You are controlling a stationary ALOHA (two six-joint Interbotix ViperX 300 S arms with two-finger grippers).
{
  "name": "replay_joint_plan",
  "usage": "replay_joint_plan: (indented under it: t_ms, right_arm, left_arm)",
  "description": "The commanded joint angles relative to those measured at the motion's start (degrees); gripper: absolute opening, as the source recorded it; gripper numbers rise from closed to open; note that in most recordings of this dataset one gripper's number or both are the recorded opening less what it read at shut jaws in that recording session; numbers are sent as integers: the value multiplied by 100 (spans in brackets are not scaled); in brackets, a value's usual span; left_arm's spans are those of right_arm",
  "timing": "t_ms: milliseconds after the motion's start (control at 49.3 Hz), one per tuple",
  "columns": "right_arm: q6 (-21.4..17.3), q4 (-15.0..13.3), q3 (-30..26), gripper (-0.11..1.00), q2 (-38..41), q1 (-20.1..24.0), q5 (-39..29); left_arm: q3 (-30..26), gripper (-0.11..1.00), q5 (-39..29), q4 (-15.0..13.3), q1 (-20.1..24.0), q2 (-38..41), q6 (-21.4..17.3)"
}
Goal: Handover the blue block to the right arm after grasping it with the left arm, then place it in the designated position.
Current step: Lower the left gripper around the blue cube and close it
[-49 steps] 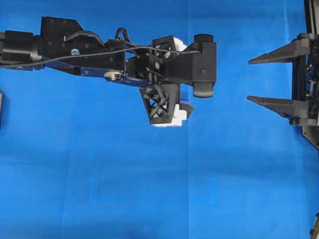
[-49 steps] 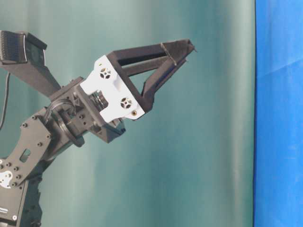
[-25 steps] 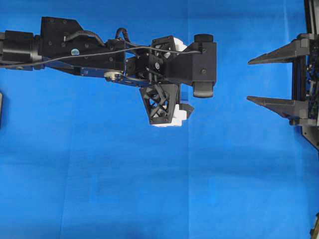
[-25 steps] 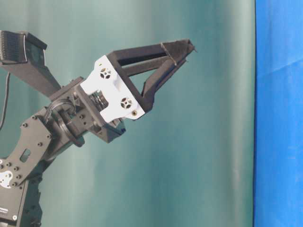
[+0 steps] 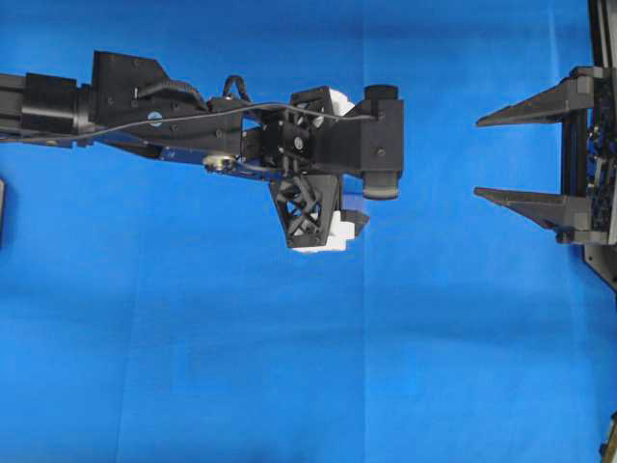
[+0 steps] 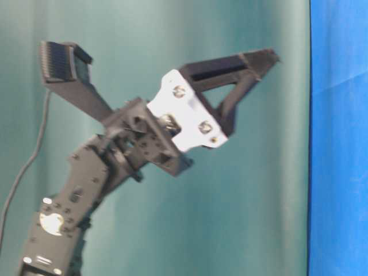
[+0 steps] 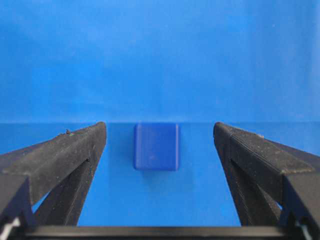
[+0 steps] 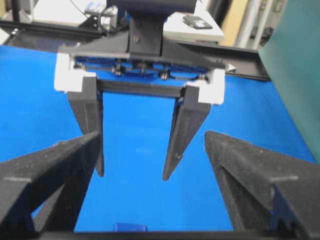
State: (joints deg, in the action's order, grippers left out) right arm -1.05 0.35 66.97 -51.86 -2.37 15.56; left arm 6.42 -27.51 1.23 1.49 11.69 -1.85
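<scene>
The blue block [image 7: 156, 146] lies on the blue cloth, centred between the open fingers of my left gripper [image 7: 160, 126], touching neither. From overhead the left arm partly hides it; the left gripper [image 5: 320, 164] points down at the cloth. A sliver of the blue block [image 8: 130, 227] shows at the bottom edge of the right wrist view, below the left gripper [image 8: 134, 172] with its white frame pieces. My right gripper [image 5: 479, 157] waits at the right edge, fingers pointing left, open and empty. In the table-level view the left gripper [image 6: 265, 57] is blurred.
Blue cloth [image 5: 289, 367] covers the whole table. A teal backdrop [image 6: 241, 218] stands behind the left arm. Black frame rails [image 8: 240, 70] and desk clutter [image 8: 192, 22] lie beyond the table's far edge.
The left arm has shifted: its gripper moved slightly left in the overhead view and to the right in the table-level view. Both grippers stay open; the right one has not moved.
</scene>
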Motion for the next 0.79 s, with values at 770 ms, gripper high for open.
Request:
replay_joint_plan:
  t_ms: [770]
  right_arm:
    - [-9, 18, -70, 97, 123, -9, 44]
  left_arm:
    - [510, 91, 1424, -9, 53, 1134, 0]
